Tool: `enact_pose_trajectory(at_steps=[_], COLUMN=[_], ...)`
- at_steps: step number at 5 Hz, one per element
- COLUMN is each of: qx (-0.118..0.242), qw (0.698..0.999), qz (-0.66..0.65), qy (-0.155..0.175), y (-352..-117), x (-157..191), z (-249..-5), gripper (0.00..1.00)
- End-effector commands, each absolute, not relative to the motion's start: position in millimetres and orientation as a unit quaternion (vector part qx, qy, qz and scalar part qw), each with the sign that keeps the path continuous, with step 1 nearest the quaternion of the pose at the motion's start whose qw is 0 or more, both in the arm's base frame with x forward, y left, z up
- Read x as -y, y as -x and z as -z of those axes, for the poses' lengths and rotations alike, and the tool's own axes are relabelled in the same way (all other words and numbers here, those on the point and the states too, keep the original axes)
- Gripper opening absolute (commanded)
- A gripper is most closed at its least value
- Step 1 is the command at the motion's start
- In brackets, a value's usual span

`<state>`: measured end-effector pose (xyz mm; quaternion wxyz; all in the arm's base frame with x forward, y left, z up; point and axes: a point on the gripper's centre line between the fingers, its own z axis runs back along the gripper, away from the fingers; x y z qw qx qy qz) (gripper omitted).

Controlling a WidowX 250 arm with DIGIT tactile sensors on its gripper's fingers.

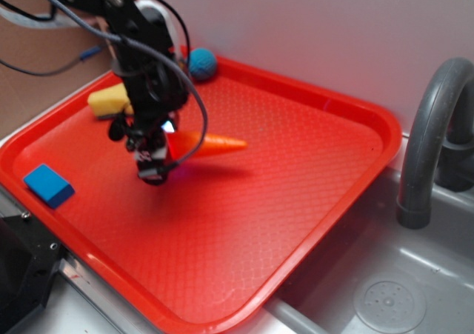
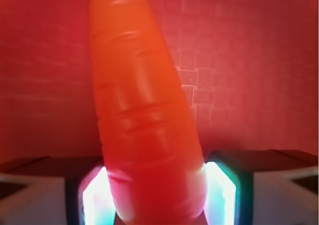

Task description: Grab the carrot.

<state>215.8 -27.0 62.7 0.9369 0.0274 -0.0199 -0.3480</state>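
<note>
The orange carrot (image 1: 215, 144) is held above the red tray (image 1: 311, 171), its pointed end aiming right and its shadow falling on the tray below. My gripper (image 1: 164, 146) is shut on the carrot's thick end. In the wrist view the carrot (image 2: 142, 110) fills the middle, wedged between the two glowing pads (image 2: 219, 195) with the tray's textured floor behind it. The stem cap is hidden by the gripper.
A yellow sponge-like item (image 1: 107, 99) lies at the tray's back left, a blue ball (image 1: 201, 64) at the back rim, a blue block (image 1: 48, 185) at the left. A grey faucet (image 1: 429, 134) and sink basin (image 1: 392, 289) stand to the right.
</note>
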Motion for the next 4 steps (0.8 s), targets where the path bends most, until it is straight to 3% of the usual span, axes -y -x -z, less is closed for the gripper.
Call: enact_pose_trajectory(at_steps=[1,2,3,4], qx=[0.015,0.009,0.038,0.059], qw=[0.993,1.000,0.996,0.996], qz=[0.117,-0.007,-0.075,-0.057], qy=[-0.029,0.011,0.013,0.033], y=[-202.1,-172.4,-137.9,-123.4], x=[22.6,6.5,-2.1,0.8], z=[-171.6,-221.2,-269.7,-288.2], gripper=[0.00,0.00,0.00,0.00])
